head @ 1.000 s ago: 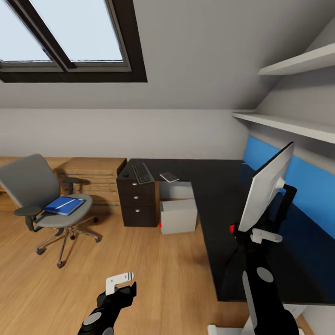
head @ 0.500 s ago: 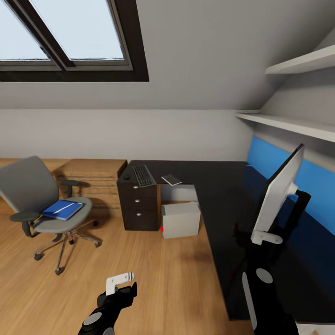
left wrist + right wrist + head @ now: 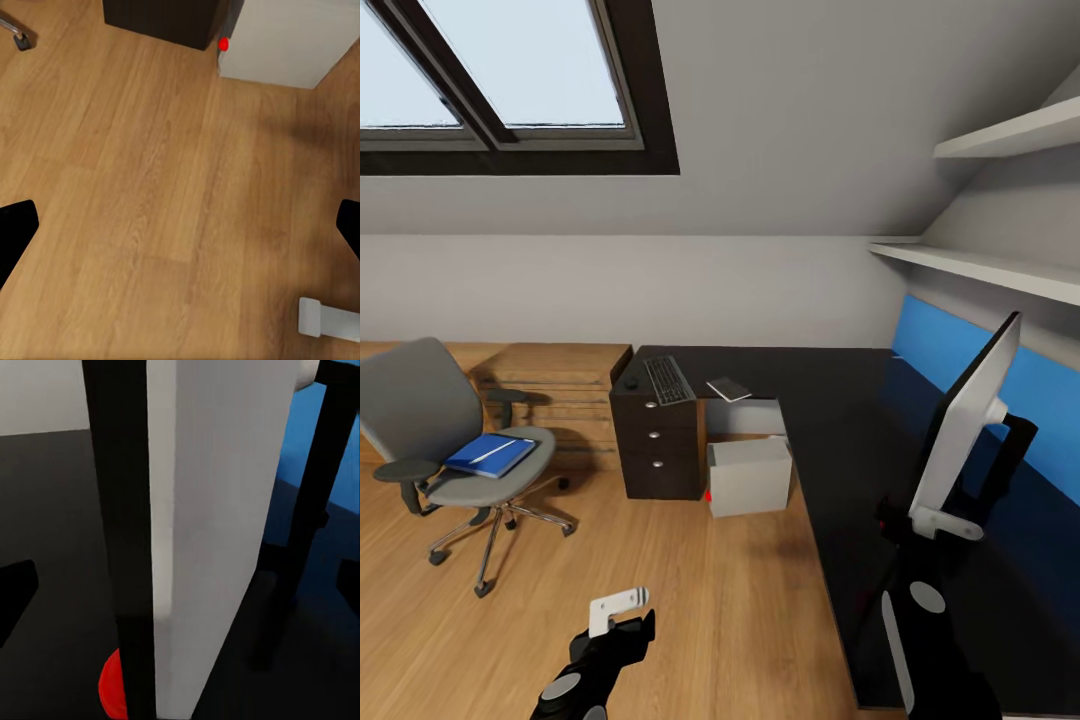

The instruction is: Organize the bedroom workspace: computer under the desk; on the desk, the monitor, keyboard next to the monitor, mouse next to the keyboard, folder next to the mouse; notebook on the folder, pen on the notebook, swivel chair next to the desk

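Not holding the monitor (image 3: 960,425), our right gripper (image 3: 945,522) sits at the screen's lower edge over the desk (image 3: 840,420). In the right wrist view the thin panel (image 3: 187,532) runs between the two dark fingertips, with the gripper wide open around it. The stand (image 3: 1005,460) rests on the desk behind the panel, toward the blue wall panel (image 3: 1000,375).

To do this step well, we judge that the monitor should be kept upright with the stand foot flat on the black top, well inside the desk's edge. It already bears its own weight, and a thin panel gripped at one edge may swing.

The monitor's long axis runs roughly away from us along the near wing of the desk, and its silver-grey back faces us.

Our left gripper (image 3: 622,608) hangs over the wood floor (image 3: 150,187) with its fingers spread and nothing between them. The computer (image 3: 750,475) stands under the desk beside the drawer unit (image 3: 658,450), which carries the keyboard (image 3: 667,380).
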Motion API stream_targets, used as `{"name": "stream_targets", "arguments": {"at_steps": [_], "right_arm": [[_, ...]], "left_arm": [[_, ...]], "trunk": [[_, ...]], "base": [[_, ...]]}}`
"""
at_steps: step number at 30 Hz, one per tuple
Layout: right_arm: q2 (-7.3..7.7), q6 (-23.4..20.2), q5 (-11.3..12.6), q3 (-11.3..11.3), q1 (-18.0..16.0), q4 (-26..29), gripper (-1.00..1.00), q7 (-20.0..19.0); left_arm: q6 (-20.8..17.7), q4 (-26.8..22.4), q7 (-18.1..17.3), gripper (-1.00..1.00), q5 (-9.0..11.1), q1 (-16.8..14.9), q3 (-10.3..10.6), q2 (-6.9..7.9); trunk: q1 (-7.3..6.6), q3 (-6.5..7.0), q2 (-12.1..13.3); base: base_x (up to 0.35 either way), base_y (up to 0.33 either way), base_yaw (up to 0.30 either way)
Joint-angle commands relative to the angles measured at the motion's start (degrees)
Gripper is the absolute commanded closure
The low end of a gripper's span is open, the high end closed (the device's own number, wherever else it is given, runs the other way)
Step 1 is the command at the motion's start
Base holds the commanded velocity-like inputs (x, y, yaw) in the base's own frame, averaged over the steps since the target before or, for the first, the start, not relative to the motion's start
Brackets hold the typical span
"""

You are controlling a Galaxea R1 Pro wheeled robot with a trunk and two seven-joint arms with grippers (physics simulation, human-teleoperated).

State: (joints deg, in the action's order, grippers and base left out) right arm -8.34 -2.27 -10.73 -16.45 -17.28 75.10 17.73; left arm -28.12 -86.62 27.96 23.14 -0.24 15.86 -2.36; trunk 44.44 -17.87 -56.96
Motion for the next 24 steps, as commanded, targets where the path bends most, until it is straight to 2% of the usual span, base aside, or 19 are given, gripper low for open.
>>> {"name": "stream_targets", "arguments": {"at_steps": [1, 24], "right_arm": [[0.0, -0.3, -0.5, -0.1, 0.0, 0.0, -1.0, 0.5], [1.03, -0.5, -0.4, -0.2, -0.1, -0.1, -1.0, 2.0]], "left_arm": [[-0.1, -0.1, 0.5, -1.0, 0.6, 0.0, 0.2, 0.0], [-0.1, 0.4, 0.5, -1.0, 0.6, 0.0, 0.5, -0.02]], "trunk": [[0.01, -0.06, 0.0], [0.01, -0.06, 0.0]], "base": [[0.0, 0.0, 0.0], [0.0, 0.0, 0.0]]}}
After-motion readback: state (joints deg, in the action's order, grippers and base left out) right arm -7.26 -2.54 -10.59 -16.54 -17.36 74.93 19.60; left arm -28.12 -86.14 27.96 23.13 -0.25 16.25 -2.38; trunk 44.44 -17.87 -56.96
